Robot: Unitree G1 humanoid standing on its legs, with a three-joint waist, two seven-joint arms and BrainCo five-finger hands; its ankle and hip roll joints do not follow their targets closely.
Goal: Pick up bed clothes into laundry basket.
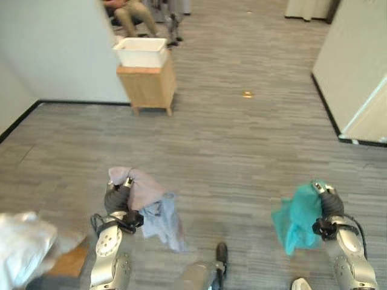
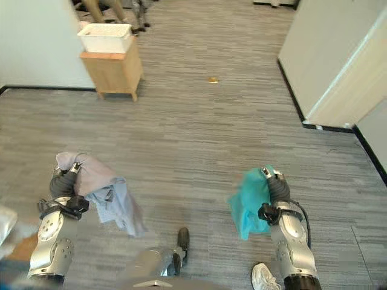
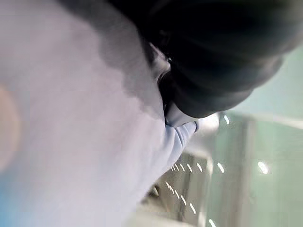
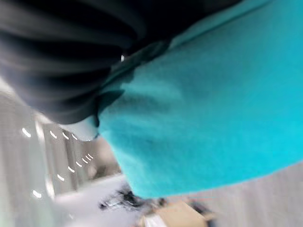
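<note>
A pale lilac and blue-grey cloth bundle (image 1: 148, 205) is held up in the left hand (image 1: 118, 196), the fabric draped over the fingers and hanging clear of the grey floor (image 1: 230, 145). Far ahead, a white laundry basket (image 1: 141, 51) rests on a wooden stand (image 1: 148, 84). A teal cloth (image 1: 298, 217) is clasped in the right hand (image 1: 329, 202) — hanging loose.

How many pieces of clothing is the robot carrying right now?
2, perhaps more: a pale lilac-and-blue bundle hangs from the left hand, maybe several garments, and a teal cloth hangs from the right hand.
</note>
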